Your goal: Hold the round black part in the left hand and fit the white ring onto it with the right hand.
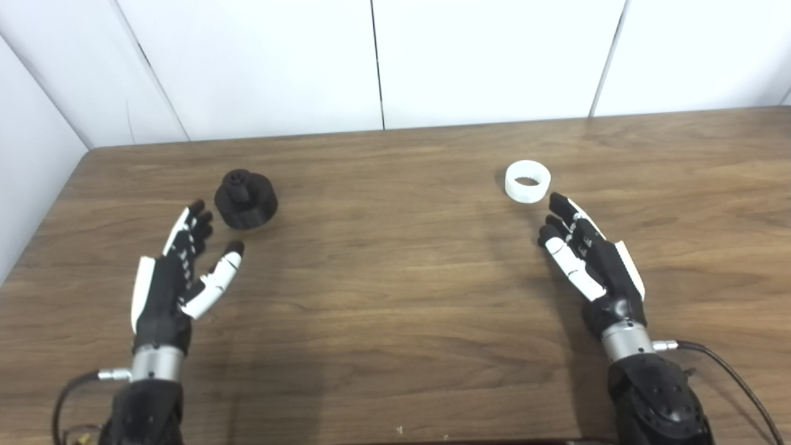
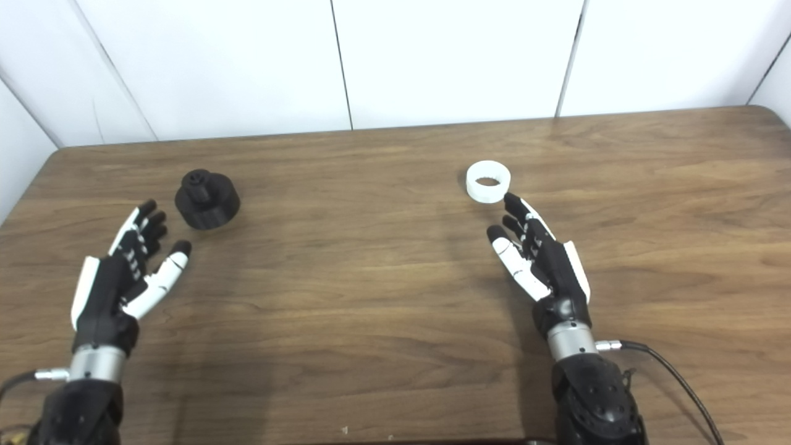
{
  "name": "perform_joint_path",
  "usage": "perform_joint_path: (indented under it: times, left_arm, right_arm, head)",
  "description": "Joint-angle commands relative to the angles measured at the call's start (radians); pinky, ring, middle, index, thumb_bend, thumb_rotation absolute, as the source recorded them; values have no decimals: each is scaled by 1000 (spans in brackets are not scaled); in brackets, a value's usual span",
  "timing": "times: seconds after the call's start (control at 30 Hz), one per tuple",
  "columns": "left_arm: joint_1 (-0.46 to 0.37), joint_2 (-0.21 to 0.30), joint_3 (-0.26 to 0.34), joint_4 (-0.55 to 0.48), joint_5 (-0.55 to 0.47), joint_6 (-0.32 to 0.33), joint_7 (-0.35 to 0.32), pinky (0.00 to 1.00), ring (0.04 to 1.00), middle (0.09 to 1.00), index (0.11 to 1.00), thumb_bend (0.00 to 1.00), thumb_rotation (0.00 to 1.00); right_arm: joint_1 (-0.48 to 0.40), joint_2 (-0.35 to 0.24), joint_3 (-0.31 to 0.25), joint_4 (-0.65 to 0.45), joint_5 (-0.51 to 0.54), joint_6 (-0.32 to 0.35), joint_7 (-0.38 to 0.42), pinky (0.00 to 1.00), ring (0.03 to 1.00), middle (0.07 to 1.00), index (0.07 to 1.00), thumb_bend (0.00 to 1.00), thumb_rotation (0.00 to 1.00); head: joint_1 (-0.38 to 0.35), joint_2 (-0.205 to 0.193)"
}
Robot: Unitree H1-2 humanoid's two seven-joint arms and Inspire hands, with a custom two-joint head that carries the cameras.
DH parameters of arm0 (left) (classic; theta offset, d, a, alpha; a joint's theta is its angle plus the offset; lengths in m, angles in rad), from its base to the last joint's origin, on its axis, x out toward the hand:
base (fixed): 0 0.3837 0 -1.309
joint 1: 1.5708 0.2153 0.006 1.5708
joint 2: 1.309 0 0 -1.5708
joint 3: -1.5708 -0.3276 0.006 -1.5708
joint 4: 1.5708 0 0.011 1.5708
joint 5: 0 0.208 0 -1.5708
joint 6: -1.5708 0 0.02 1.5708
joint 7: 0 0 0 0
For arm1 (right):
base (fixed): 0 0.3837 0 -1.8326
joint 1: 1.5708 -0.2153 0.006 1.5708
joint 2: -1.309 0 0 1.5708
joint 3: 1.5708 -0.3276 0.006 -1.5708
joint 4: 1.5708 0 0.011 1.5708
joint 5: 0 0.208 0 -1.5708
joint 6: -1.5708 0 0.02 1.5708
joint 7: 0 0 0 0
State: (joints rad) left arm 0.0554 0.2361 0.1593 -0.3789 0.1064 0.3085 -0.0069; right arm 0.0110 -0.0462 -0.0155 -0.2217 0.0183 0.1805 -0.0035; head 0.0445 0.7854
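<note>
The round black part (image 1: pixel 246 198) stands on the wooden table (image 1: pixel 395 278) at the left, a small knob on its top. My left hand (image 1: pixel 182 266) lies just short of it, open, fingers stretched toward the part without touching it. The white ring (image 1: pixel 527 181) rests flat on the table at the right, its hole facing up. My right hand (image 1: pixel 587 253) is open too, its fingertips (image 1: pixel 558 201) a short way in front of the ring and holding nothing.
White wall panels (image 1: pixel 383 62) close the table's far side and left side. A black cable (image 1: pixel 723 371) trails from the right wrist across the table's near right corner. Bare wood lies between the two hands.
</note>
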Motion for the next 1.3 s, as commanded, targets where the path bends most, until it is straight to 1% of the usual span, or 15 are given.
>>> perform_joint_path:
  times: [0.0, 0.1, 0.23, 0.33, 0.43, 0.57, 0.7, 0.77, 0.9, 0.93, 1.03, 1.07, 1.13, 1.27]
  left_arm:
    - [-39, 45, 9, 1, 17, -15, -8, 955, 952, 951, 976, 628, 372]
    - [-61, 71, 9, 31, 22, -35, -11, 936, 940, 950, 965, 652, 357]
    - [-102, 106, 4, 65, 42, -5, -15, 891, 922, 952, 975, 705, 371]
    - [-135, 132, -3, 95, 60, 3, -19, 876, 930, 961, 964, 758, 349]
    - [-166, 163, -22, 121, 95, 21, -31, 892, 935, 959, 982, 789, 343]
    - [-210, 196, -46, 166, 134, 45, -47, 897, 936, 947, 973, 834, 338]
    - [-258, 222, -81, 233, 186, 60, -51, 886, 931, 934, 959, 876, 371]
    - [-269, 227, -86, 253, 192, 57, -50, 892, 935, 932, 952, 884, 374]
    - [-299, 244, -105, 327, 215, 32, -49, 909, 950, 945, 954, 902, 380]
    - [-308, 250, -113, 340, 221, 41, -57, 917, 961, 956, 956, 906, 370]
    - [-329, 268, -132, 363, 233, 74, -86, 921, 984, 980, 964, 914, 388]
    - [-334, 273, -136, 368, 233, 79, -96, 936, 994, 990, 976, 911, 385]
    - [-351, 293, -151, 398, 233, 69, -119, 947, 999, 997, 975, 920, 391]
    - [-384, 315, -172, 442, 225, 87, -165, 935, 1000, 1000, 970, 947, 371]
  right_arm:
    - [-20, 0, 0, -11, 10, -53, 11, 827, 930, 932, 890, 552, 518]
    - [-20, -1, -1, -10, 7, -53, 10, 818, 928, 931, 890, 561, 527]
    - [-19, -5, 1, -7, 2, -57, 11, 809, 919, 926, 884, 555, 526]
    - [-18, -6, 1, -10, -1, -54, 9, 806, 913, 923, 875, 557, 523]
    - [-16, -7, 1, -9, 2, -56, 12, 814, 919, 929, 886, 558, 527]
    - [-14, -7, 4, -9, 2, -60, 13, 813, 921, 931, 890, 555, 530]
    - [-10, -6, 4, -13, 6, -60, 15, 816, 923, 934, 893, 544, 525]
    - [-8, -7, 4, -15, 7, -63, 16, 817, 924, 935, 895, 541, 525]
    - [-2, -9, 3, -24, 1, -55, 14, 817, 923, 931, 894, 555, 531]
    - [-1, -10, 2, -24, 4, -56, 15, 815, 922, 928, 894, 554, 530]
    - [0, -11, 0, -24, 6, -58, 16, 820, 924, 927, 893, 547, 521]
    - [1, -12, 0, -24, 5, -58, 16, 819, 923, 926, 892, 549, 520]
    - [2, -12, 0, -26, 4, -59, 16, 815, 921, 924, 890, 548, 518]
    - [3, -11, 1, -31, -8, -52, 11, 798, 912, 917, 887, 547, 518]
  head:
    - [1, 1]
    - [2, 1]
    - [1, -4]
    - [3, -5]
    - [5, -7]
    - [2, -9]
    - [2, -9]
    - [-1, -12]
    - [-2, -12]
    - [-2, -12]
    - [-1, -12]
    - [-1, -12]
    - [0, -12]
    - [2, -12]
